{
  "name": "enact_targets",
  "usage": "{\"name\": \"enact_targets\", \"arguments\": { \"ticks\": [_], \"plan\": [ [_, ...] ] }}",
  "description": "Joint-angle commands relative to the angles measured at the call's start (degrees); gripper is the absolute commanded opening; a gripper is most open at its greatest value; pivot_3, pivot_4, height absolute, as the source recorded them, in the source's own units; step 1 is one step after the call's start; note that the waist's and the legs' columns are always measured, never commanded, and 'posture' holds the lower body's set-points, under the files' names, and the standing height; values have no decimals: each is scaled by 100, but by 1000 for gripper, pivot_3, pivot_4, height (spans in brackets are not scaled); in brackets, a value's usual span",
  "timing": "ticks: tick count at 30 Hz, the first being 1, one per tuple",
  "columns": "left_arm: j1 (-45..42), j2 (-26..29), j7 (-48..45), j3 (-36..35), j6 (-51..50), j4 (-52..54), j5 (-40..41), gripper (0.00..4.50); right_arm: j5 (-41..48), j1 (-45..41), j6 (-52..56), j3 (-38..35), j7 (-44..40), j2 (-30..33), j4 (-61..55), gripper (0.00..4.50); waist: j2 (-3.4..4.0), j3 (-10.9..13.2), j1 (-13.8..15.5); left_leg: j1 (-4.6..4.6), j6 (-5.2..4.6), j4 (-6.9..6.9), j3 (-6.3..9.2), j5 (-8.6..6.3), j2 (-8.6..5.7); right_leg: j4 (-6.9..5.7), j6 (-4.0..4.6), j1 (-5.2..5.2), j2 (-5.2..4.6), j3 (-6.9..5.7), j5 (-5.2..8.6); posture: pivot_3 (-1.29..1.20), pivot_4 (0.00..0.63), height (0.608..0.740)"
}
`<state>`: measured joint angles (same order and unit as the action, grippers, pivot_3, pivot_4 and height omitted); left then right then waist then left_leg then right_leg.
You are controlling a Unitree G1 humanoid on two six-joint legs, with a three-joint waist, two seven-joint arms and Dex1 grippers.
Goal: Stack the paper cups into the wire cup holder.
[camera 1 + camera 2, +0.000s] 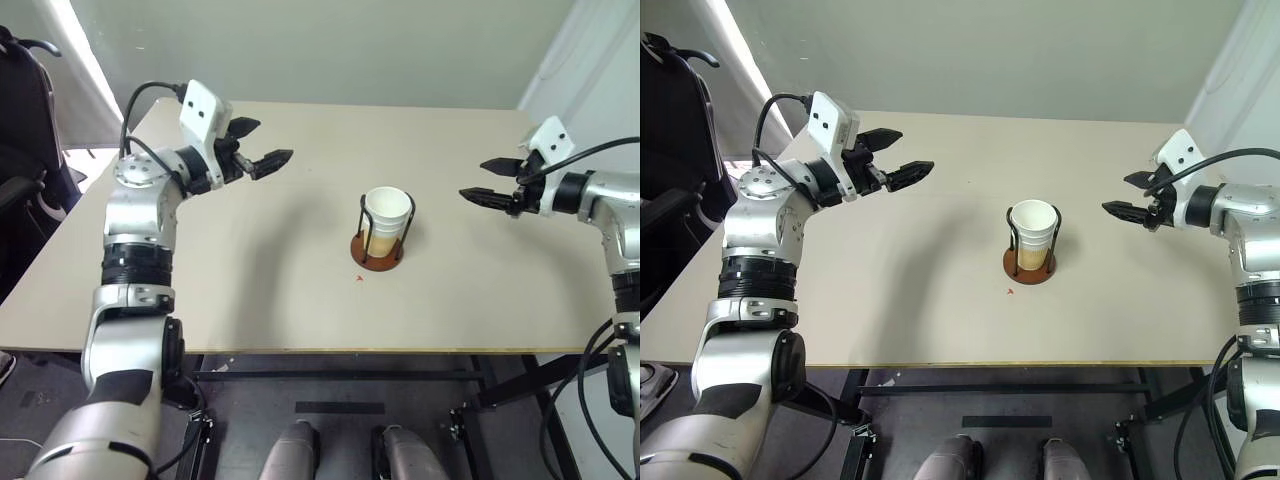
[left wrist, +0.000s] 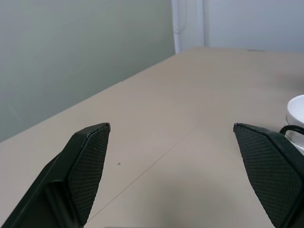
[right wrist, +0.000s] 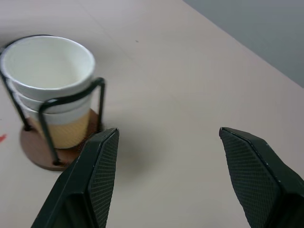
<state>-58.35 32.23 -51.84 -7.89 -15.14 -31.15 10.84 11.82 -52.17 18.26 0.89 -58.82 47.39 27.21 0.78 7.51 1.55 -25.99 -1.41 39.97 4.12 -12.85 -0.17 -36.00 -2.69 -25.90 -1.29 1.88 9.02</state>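
Three nested rims, as far as the right wrist view allows a count, mark the paper cups [image 3: 49, 83] stacked one inside another within the wire cup holder [image 1: 380, 238], which stands near the middle of the table [image 1: 300, 300]. The stack sits upright between the two black wire loops on the round rust-brown base; the topmost cup is white inside and at the rim, and a pale yellow-tan wall shows low on the stack. No loose cup lies elsewhere on the table, so the stacking appears complete, with nothing left but to clear the arms. The left pincer [image 1: 258, 146] hovers well apart from the holder on its left, jaws spread wide and grasping nothing. The right pincer [image 1: 489, 180] hangs to the holder's right, near but not touching it, likewise released and empty. A small red mark [image 1: 359, 277] lies on the table just beside the base.
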Motion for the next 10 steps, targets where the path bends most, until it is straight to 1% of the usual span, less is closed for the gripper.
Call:
{"name": "enact_targets", "arguments": {
  "ticks": [1,10],
  "plan": [
    [45,63,171,-117,-73,361,152,4459,-92,-212,-264,-233,175,20,189,3397,0,0,3,0,-2,0,1,-1,0,0,1,0,0,0,0,0,150,740],
    [238,57,404,-111,-161,629,300,4459,-67,-105,-330,-345,283,52,267,3397,0,0,3,0,1,-2,3,-11,0,1,7,-1,0,-1,-2,0,150,740]
  ]
}}
